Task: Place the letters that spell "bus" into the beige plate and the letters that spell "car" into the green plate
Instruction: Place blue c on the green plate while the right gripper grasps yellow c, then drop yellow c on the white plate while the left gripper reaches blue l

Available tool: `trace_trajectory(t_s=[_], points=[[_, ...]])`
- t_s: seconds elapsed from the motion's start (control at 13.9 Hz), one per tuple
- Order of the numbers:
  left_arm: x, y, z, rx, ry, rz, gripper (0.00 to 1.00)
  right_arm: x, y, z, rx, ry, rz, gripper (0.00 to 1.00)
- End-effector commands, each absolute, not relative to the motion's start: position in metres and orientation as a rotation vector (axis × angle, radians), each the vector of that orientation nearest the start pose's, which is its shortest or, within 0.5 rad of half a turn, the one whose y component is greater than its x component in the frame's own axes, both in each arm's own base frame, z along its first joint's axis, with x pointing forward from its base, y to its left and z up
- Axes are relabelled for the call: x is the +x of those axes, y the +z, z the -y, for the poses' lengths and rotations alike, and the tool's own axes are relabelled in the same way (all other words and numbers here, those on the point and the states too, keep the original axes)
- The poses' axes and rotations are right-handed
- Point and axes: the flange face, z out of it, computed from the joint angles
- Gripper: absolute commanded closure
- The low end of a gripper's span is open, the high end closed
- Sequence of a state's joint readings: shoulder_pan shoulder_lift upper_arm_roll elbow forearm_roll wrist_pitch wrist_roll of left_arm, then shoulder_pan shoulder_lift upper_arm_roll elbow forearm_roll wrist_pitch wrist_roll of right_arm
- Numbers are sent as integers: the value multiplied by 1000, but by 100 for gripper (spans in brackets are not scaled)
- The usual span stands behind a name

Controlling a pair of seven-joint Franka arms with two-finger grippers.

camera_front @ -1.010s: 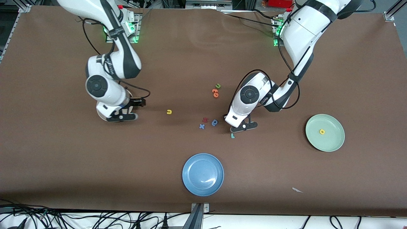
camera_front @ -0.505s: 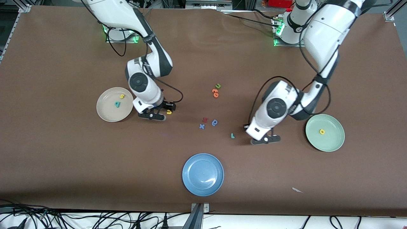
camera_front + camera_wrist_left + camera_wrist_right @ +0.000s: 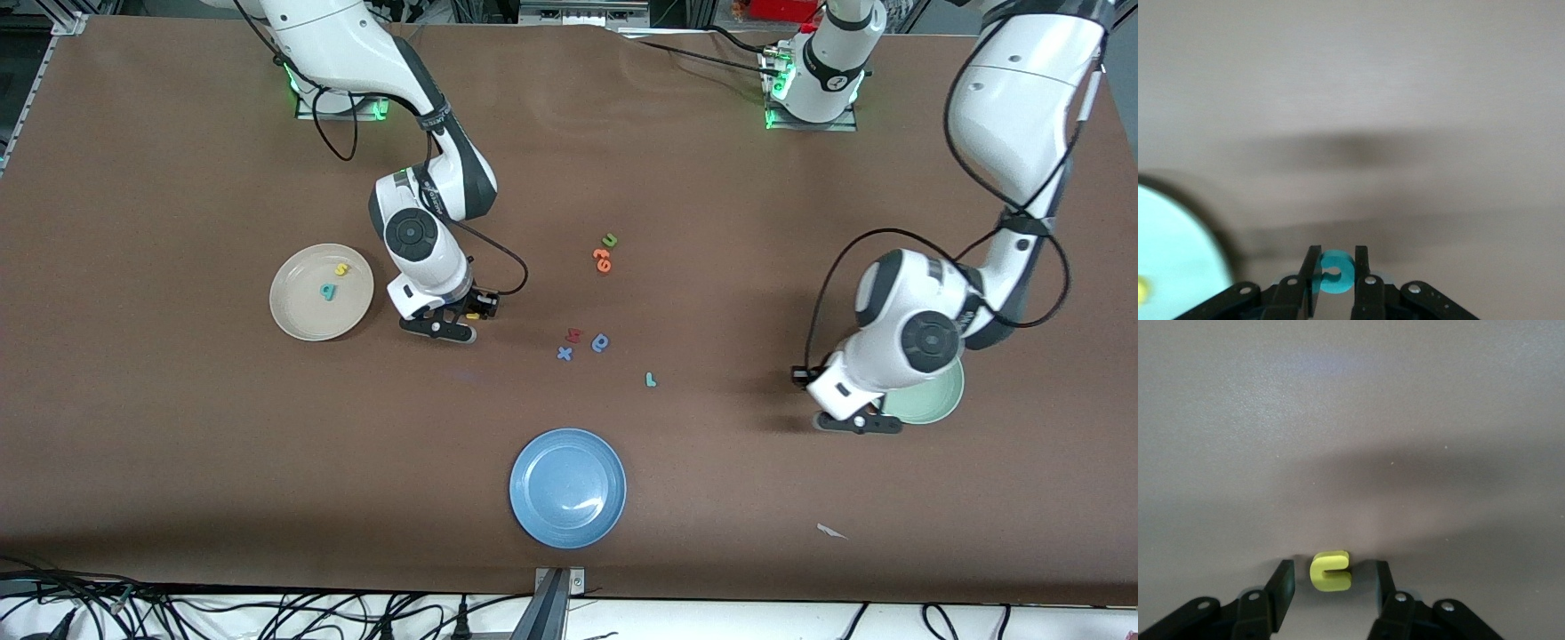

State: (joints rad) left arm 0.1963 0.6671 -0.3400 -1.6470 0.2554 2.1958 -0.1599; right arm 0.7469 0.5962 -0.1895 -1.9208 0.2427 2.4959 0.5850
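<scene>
The beige plate point(image 3: 302, 316) holds the teal "b" point(image 3: 328, 291) and the yellow "s" point(image 3: 341, 268). Beside it, my right gripper point(image 3: 473, 309) point(image 3: 1331, 577) is low and open. The yellow "u" point(image 3: 1331, 571) point(image 3: 472, 315) lies on the table between its fingers, with a gap on each side. My left gripper point(image 3: 852, 420) point(image 3: 1335, 267) is shut on the teal "c" point(image 3: 1335, 272), over the table at the edge of the green plate point(image 3: 935, 404) point(image 3: 1171, 260). A yellow letter point(image 3: 1141, 291) shows in that plate. The teal "r" point(image 3: 651, 380) lies mid-table.
A blue plate point(image 3: 567, 487) sits near the table's front edge. Loose letters lie mid-table: a green "u" point(image 3: 609, 240), orange ones point(image 3: 602, 259), a red one point(image 3: 573, 335), a blue round-bowled one point(image 3: 601, 342) and a blue "x" point(image 3: 564, 353). A paper scrap point(image 3: 830, 531) lies nearer the camera.
My right gripper moved from over the beige plate to the yellow "u" and its fingers have narrowed around it. My left gripper carried the teal "c" from mid-table to the green plate's edge.
</scene>
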Motion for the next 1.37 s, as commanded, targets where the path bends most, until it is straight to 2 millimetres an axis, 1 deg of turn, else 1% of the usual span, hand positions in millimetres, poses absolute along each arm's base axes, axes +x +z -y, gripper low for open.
trace_trajectory(t_s=[0.0,0.07,0.14,0.22,0.29,0.36,0.43,0.5,0.58,0.65,0.72,0.79,0.87,0.94,1.01,1.08,1.15,1.23,1.3], points=[[672,247,8,-3113,126,-299,95,532,179,-339,-3107,5,-278,50],[671,245,-19,-3110,135,-354,95,532,178,-338,-3109,3,-276,55],[669,244,-47,-3103,140,-405,95,532,178,-339,-3109,3,-274,58],[667,243,-68,-3083,144,-451,95,532,178,-339,-3109,0,-274,58],[664,241,-86,-3073,153,-456,94,531,176,-339,-3111,3,-274,64],[662,240,-93,-3072,160,-451,90,531,174,-340,-3113,7,-274,66],[661,239,-96,-3073,165,-445,80,530,175,-341,-3112,1,-267,76],[658,236,-100,-3076,186,-436,50,530,175,-341,-3112,0,-267,84],[656,234,-101,-3072,210,-442,14,531,176,-341,-3112,0,-264,91],[657,236,-98,-3070,210,-442,0,535,181,-336,-3115,-12,-266,92],[658,238,-93,-3071,205,-442,0,543,195,-326,-3119,-41,-267,92],[660,241,-90,-3073,196,-445,0,551,215,-314,-3133,-38,-266,92],[662,243,-84,-3086,188,-431,0,557,230,-298,-3165,-26,-218,92],[663,245,-74,-3094,180,-418,0,562,245,-283,-3187,-12,-157,92],[664,246,-61,-3108,173,-401,0,564,253,-261,-3209,51,-135,92],[663,246,-55,-3116,174,-357,0,565,262,-235,-3227,120,-105,92],[665,248,-37,-3128,166,-331,0,564,272,-208,-3229,162,-57,92],[666,249,-13,-3141,164,-276,0,558,273,-178,-3230,220,-6,92],[666,251,16,-3146,160,-206,0,555,270,-146,-3232,318,61,92]])
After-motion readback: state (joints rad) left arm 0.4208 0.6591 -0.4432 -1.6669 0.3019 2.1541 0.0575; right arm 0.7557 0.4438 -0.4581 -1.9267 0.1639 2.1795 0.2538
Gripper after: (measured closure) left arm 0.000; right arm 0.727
